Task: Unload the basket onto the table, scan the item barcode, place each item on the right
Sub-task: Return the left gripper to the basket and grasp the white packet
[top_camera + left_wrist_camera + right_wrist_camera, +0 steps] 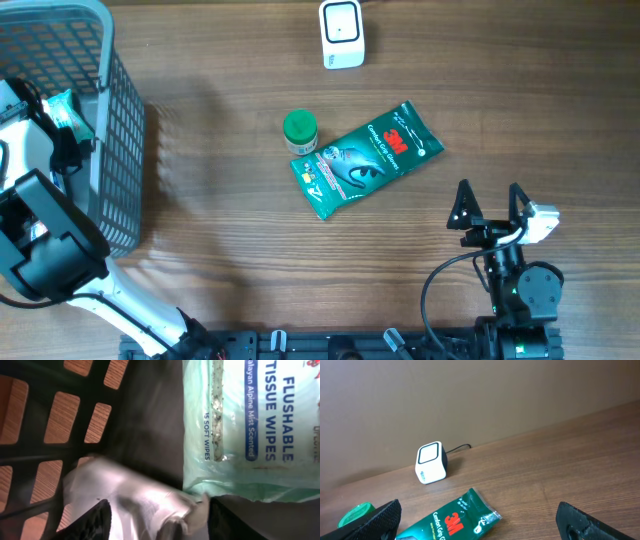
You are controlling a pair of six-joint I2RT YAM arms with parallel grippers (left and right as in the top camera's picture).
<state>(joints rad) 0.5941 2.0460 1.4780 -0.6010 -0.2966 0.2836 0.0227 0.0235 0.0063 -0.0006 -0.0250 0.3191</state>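
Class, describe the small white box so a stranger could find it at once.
On the wooden table, look to the far edge, at the top of the overhead view. There stands the small white box, beyond the green 3M packet and the green-capped jar. Unlike those green neighbours it is white, with a dark-outlined square face and a thin cable behind.
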